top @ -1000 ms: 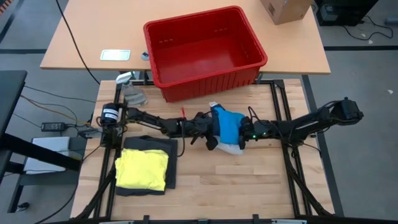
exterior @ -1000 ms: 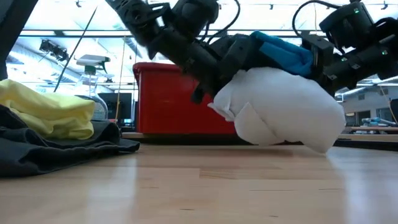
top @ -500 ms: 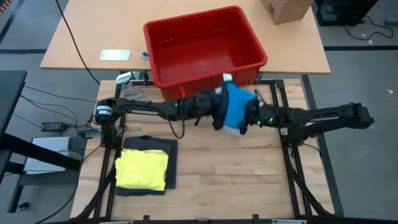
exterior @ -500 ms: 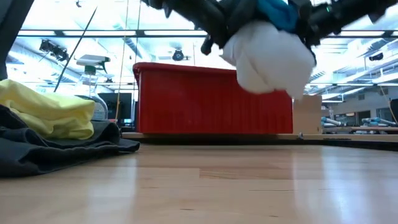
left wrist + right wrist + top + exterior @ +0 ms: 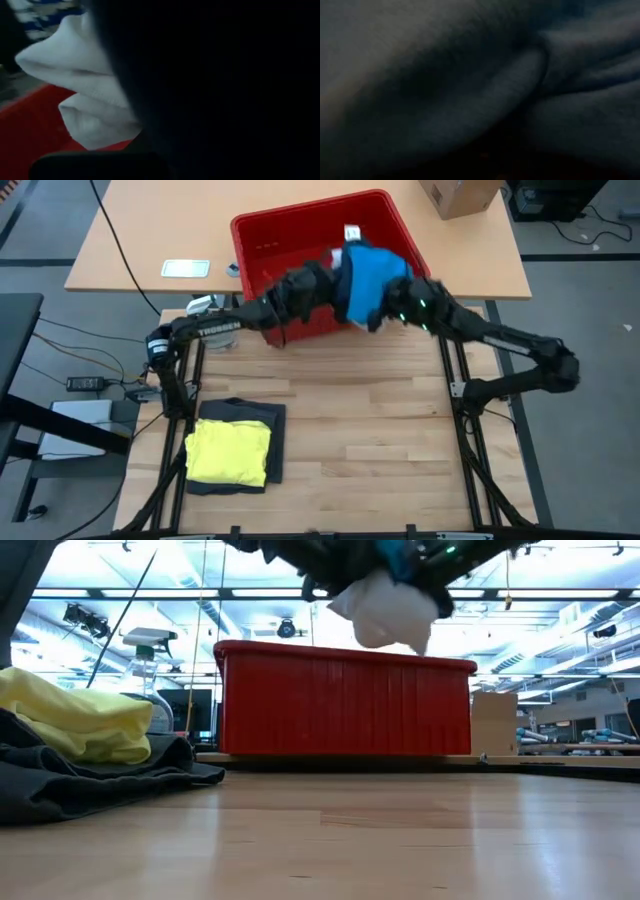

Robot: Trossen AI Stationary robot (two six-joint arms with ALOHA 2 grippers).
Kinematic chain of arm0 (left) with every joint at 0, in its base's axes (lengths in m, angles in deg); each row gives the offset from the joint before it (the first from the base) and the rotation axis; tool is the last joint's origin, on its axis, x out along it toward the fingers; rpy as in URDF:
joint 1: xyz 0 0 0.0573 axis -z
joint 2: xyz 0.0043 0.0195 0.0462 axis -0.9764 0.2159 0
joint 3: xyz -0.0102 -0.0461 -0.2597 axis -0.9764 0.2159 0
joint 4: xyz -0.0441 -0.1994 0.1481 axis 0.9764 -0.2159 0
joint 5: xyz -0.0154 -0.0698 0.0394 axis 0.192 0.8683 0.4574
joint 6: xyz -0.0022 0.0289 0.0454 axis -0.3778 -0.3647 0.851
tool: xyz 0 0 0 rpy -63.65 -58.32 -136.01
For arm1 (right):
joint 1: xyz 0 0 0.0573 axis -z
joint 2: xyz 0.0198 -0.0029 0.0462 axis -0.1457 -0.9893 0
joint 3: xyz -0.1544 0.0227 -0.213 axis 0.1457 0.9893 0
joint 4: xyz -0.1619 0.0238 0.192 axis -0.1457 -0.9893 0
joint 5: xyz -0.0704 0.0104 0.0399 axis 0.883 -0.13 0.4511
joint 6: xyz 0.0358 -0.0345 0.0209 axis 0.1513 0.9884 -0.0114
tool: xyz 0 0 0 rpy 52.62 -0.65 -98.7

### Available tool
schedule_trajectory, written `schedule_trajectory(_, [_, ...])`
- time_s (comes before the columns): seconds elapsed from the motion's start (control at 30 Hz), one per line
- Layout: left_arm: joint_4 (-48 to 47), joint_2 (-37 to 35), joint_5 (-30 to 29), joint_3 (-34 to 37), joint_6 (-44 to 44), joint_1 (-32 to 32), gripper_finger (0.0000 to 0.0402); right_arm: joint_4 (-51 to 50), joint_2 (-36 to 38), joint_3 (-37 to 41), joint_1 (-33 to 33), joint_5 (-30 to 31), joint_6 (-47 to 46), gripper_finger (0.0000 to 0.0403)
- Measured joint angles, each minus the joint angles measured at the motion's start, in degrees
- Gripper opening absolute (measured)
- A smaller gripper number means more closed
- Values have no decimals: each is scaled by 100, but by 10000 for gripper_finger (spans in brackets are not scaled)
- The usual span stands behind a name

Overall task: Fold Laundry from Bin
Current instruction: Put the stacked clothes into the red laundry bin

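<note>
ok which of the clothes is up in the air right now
The blue garment, with white cloth bunched under it, held above the red bin between both claws. The yellow one and dark grey one lie stacked on the table.

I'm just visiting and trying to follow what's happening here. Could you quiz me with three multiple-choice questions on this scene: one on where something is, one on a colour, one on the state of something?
1. Where is the blue and white bundle?
A. flat on the table
B. held up over the red bin
C. on the cardboard box

2. What colour is the folded garment on top of the dark grey one?
A. yellow
B. green
C. pink

3. How do the left gripper and right gripper stand?
A. both open, empty
B. one open
C. both shut on the bundle

B: it hangs above the bin's rim.
A: the yellow garment lies there.
C: the bundle is clamped between them.
</note>
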State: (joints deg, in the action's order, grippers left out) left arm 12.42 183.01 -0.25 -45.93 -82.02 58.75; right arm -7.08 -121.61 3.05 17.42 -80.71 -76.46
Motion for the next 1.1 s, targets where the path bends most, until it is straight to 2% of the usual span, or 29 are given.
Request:
schedule_trajectory(0.17, [211,8,168,-125,11,-802,32,135,-1071,-1130,873,-502,464,25])
schedule_trajectory(0.4, [551,238,806,-136,-482,-1891,32,-90,-2808,-2921,1771,-1282,906,25])
schedule_trajectory(0.53, [381,607,1060,-131,-637,-2353,32,-424,-3777,-3675,2064,-1332,911,27])
schedule_trajectory(0.63, [206,1005,1077,-131,-672,-2619,39,-613,-4409,-3996,2235,-1314,928,43])
schedule_trajectory(0.73, [-245,1441,1172,-107,-1234,-2850,58,-1332,-4933,-4277,2389,-1313,898,63])
schedule_trajectory(0.9, [-1119,1771,2288,-103,-2472,-3241,111,-2347,-5198,-4537,2579,-1403,681,108])
schedule_trajectory(1.0, [-1531,1776,2744,-108,-2552,-3387,150,-2624,-5122,-4541,2696,-1443,427,138])
schedule_trajectory(1.1, [-1827,1633,2936,-109,-2352,-3437,187,-2799,-4936,-4540,2805,-1504,270,171])
